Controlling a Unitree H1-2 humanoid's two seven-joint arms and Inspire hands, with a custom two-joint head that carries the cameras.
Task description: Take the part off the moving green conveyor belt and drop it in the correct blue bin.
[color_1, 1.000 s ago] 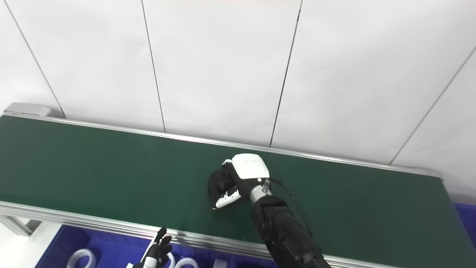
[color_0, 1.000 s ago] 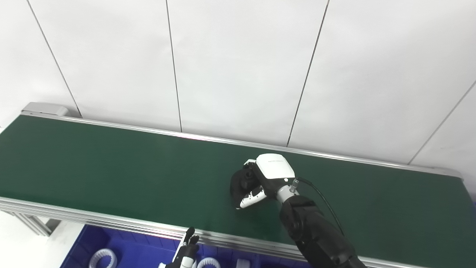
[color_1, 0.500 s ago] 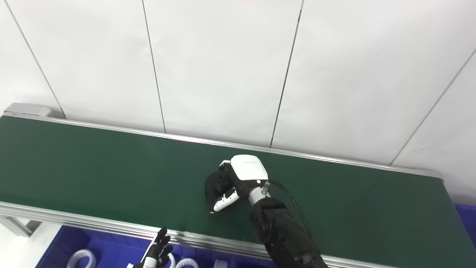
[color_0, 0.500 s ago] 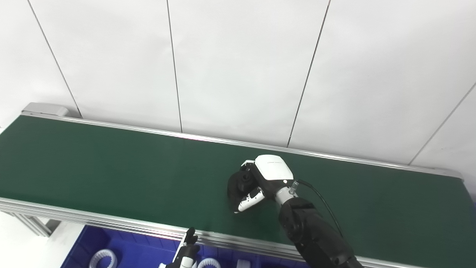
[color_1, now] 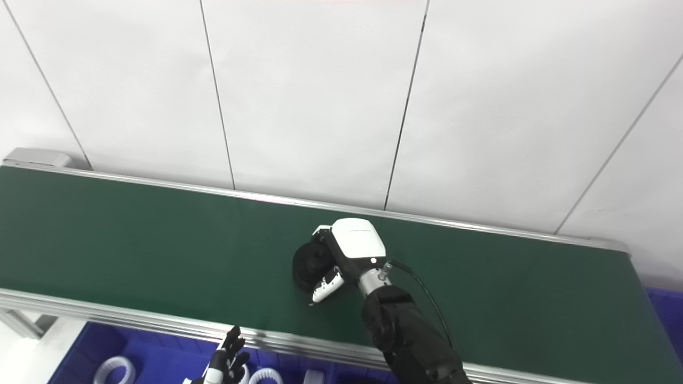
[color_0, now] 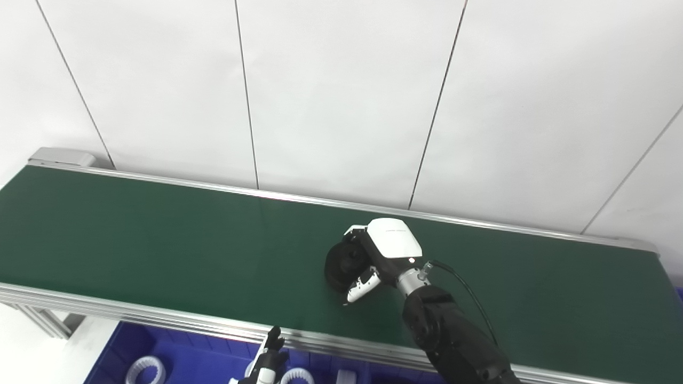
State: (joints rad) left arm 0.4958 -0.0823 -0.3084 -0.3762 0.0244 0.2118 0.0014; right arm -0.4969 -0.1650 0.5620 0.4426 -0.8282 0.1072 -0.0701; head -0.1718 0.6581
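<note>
A long dark green conveyor belt (color_0: 160,240) with silver aluminium side rails runs from the left edge to the right edge of both head views, in front of a white panelled wall (color_0: 341,96). Near the middle of the belt, the right robot hand (color_0: 368,258), white-backed with black fingers and a white-tipped thumb, is curled around a round black disc-shaped part (color_0: 340,264). The part rests on or just above the belt surface; contact with the belt cannot be told. The fingers wrap over the far side of the part and the thumb lies against its near side, so the right robot hand is closed on the part. The black forearm enters from the lower right, with a black cable looping from the wrist.

Below the near rail, a blue plastic bin (color_0: 176,357) shows along the bottom edge, holding several white toothed ring-shaped parts (color_0: 143,369). A corner of a second blue bin (color_1: 664,304) appears at the far right in the right eye view. The left robot hand (color_1: 227,362), black-fingered, rises from the bottom edge over the first bin, just below the near rail. Its fingers are spread apart and hold nothing.
</note>
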